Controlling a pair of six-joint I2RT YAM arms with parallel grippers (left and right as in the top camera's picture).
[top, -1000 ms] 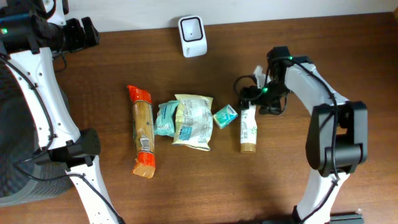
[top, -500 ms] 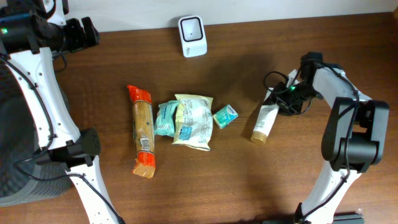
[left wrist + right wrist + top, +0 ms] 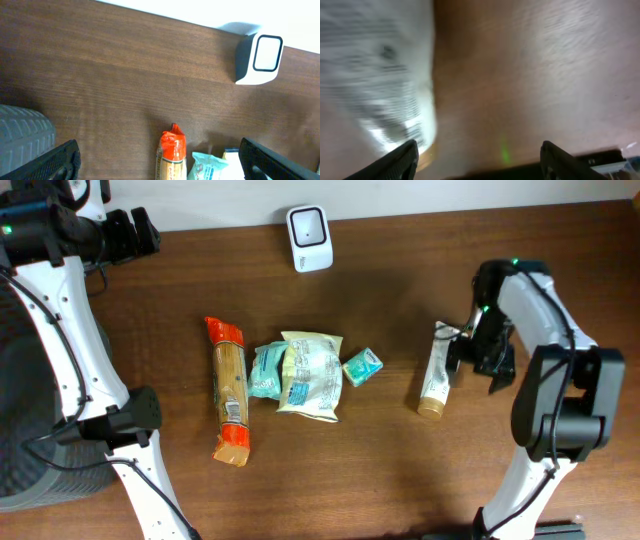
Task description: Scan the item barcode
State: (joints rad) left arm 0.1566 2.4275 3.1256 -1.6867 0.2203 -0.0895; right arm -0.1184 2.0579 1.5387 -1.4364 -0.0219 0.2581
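Light, squashy, probably slick white tube (image 3: 434, 375) lies flat on the tabletop (image 3: 380, 470) well right of and below the scanner (image 3: 309, 238), right gripper (image 3: 480, 162) just beside it, jaws spread, seemingly empty (blurry wrist view); pinch mid-body; left gripper (image 3: 160, 160) jaws wide apart.

White tube (image 3: 435, 368), brown table (image 3: 320, 480)

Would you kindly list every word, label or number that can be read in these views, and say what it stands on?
No text can be read.
White tube: printed lines, blurred at the right wrist, too small from overhead.
Snack bag, teal packet, small teal box, biscuit sleeve: print too small.
Scanner: no marking visible.
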